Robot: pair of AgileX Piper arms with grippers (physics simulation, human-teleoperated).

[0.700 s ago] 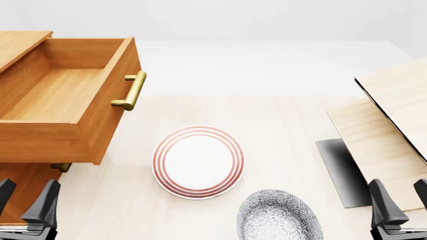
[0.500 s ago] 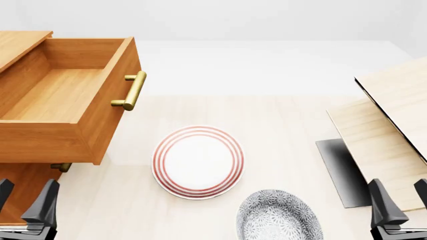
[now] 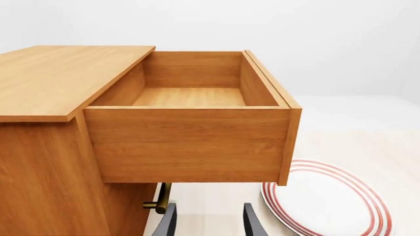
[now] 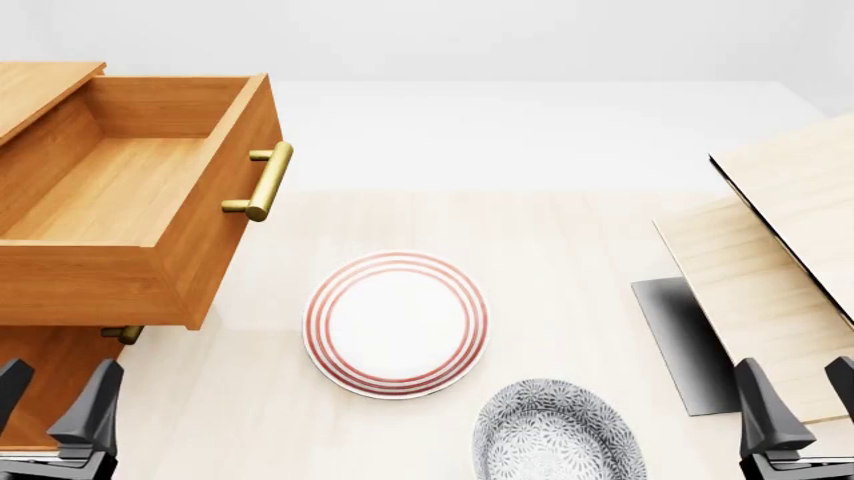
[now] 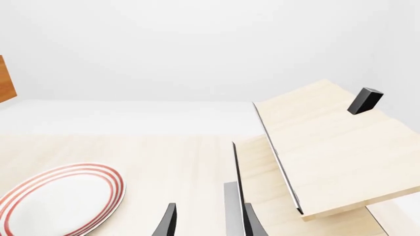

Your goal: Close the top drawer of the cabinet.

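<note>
Two arms: both low at the near desk (image 4: 574,250) edge
Left fingers (image 4: 54,400): apart, empty
Right fingers (image 4: 798,400): apart, empty
Top drawer (image 4: 127,200): pulled out of cabinet (image 3: 52,78), far left
Striped plate (image 4: 395,323): mid-desk

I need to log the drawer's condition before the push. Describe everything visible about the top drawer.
The top drawer is an orange-brown wooden box, pulled far out of the cabinet and hanging level above the table. Its plain wood interior is empty. A brass bar handle on two posts sits on its front panel. Nothing touches it except the cabinet; both grippers are well short of it. A red-ringed plate lies on the table nearby.
</note>
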